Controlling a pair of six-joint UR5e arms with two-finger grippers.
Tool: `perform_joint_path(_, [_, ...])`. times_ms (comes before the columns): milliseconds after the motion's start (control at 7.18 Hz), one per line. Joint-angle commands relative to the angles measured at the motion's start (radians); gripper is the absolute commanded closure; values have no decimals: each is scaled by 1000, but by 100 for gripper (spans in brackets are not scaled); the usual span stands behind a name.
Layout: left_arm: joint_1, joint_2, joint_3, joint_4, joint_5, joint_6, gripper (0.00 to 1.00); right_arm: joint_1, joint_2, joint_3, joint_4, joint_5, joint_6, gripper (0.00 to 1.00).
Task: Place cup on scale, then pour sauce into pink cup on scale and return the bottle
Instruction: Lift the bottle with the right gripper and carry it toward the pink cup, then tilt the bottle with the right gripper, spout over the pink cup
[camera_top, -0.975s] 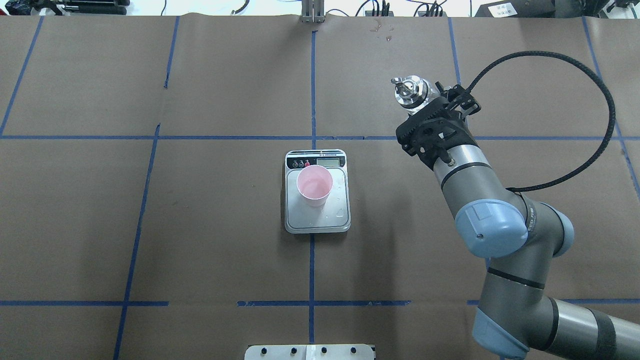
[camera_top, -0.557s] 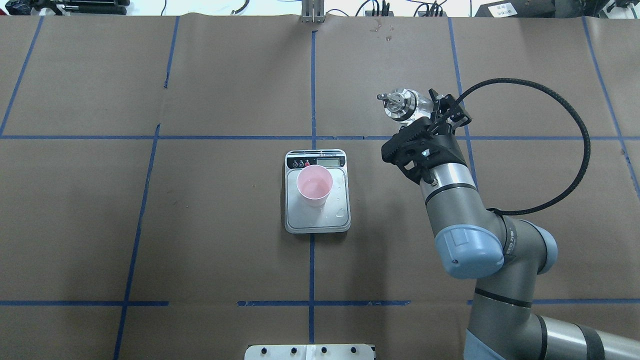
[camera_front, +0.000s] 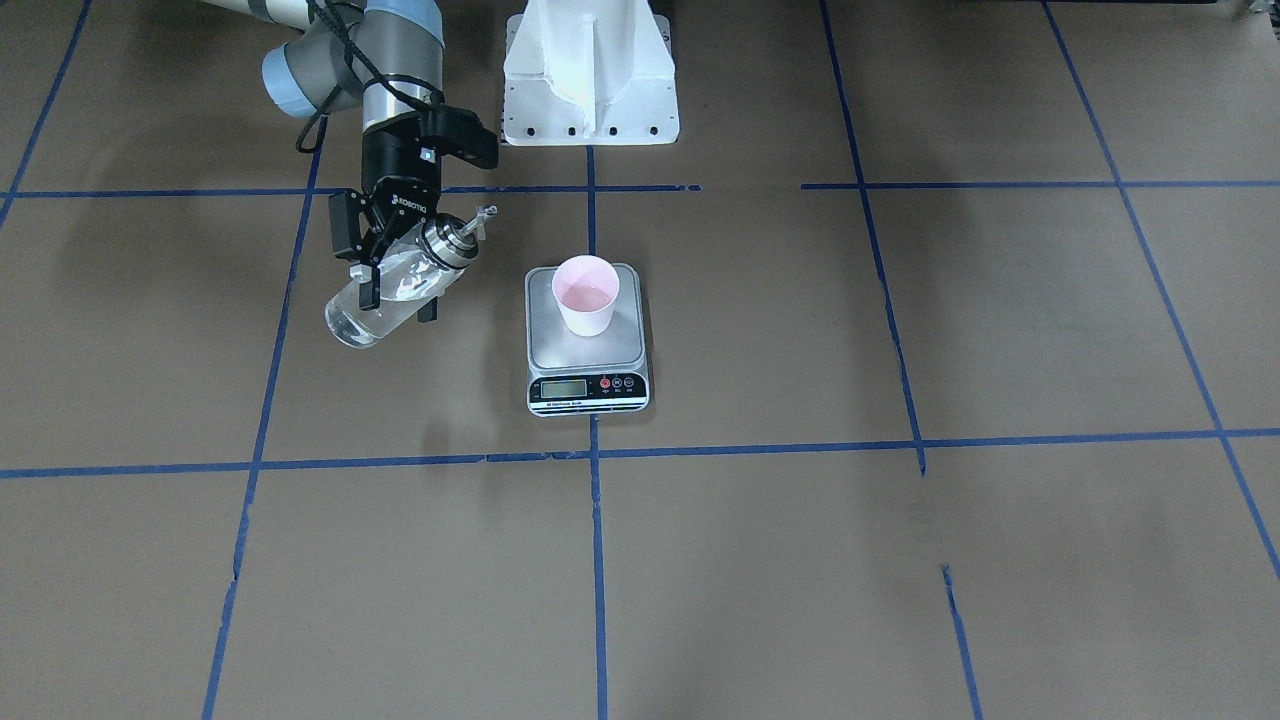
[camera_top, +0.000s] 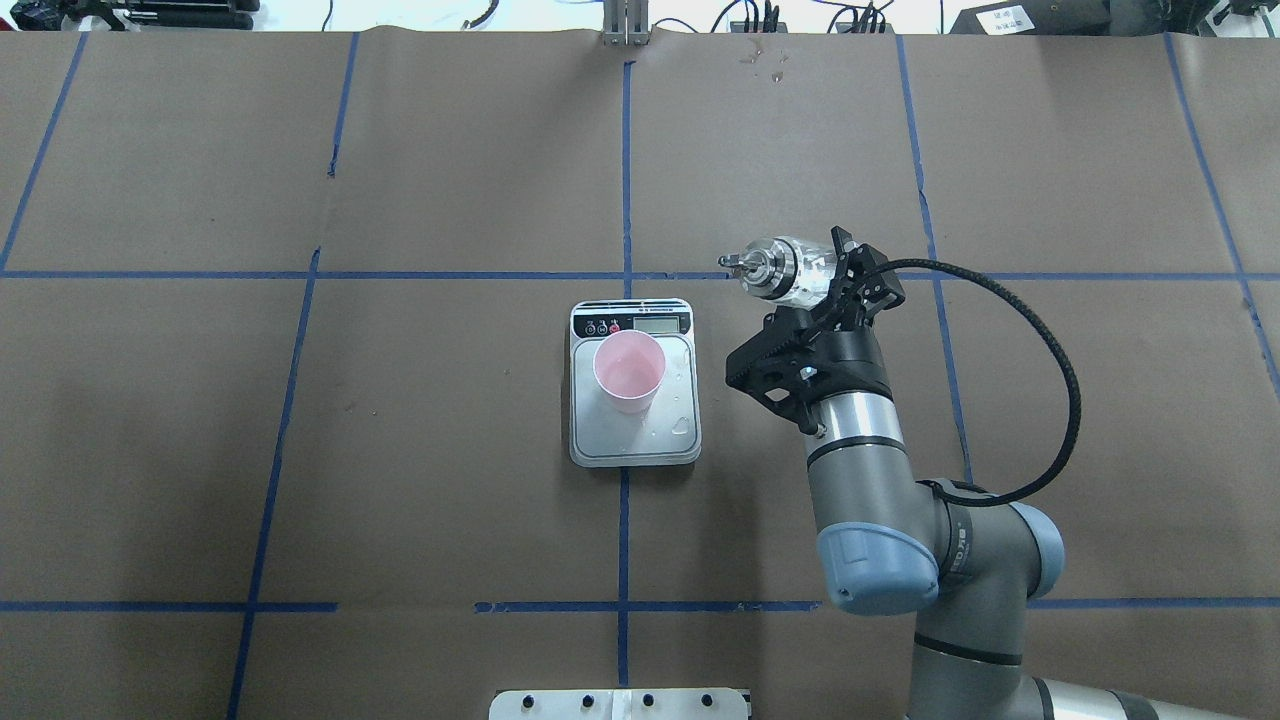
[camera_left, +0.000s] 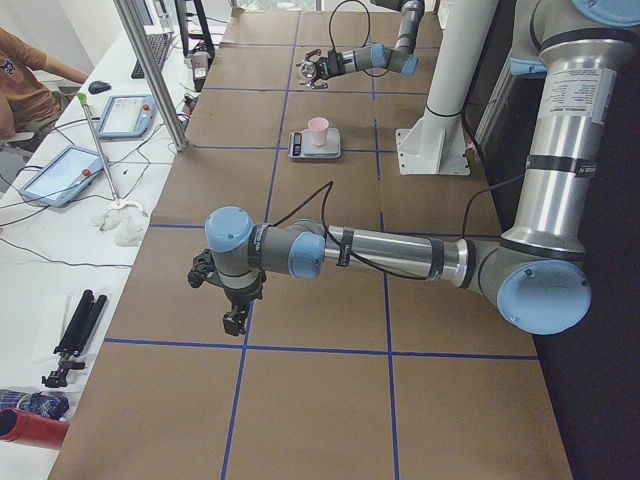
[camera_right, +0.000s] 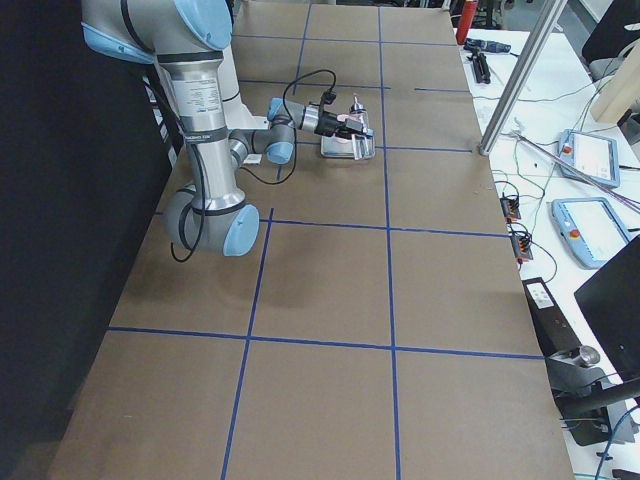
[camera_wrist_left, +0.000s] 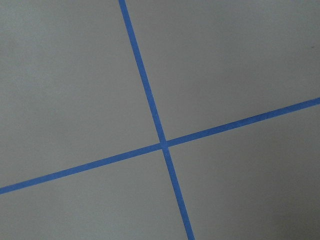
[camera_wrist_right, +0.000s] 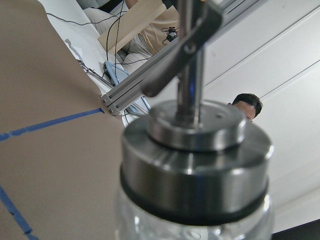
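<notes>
Seemingly paper-covered taped table, scale near centre

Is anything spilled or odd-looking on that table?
Yes. Clear drops sit on the scale, beside the cup rather than in it. Small wet-looking marks also spot the table at its far edge. The bottle is tilted only because the right claw holds it so.

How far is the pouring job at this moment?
Done: the cup stands on the scale. In hand: the right gripper holds the bottle tilted beside the scale, its spout toward the cup but not over it. Left, it seems: pouring the sauce, then putting the bottle back. Whether the cup already holds liquid, I cannot tell.
</notes>
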Motion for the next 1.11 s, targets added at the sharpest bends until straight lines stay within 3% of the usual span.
perform_joint_path(0, [-1,-13,4,0,38,3,0,-44,17,-80,-2,-104,0,100])
perform_joint_path(279, [-4,-14,6,-2,38,6,0,-57,95,-181,-92,-199,-27,100])
perform_joint_path(975, [-6,-14,7,0,38,6,0,-57,113,-186,-139,-276,-314,100])
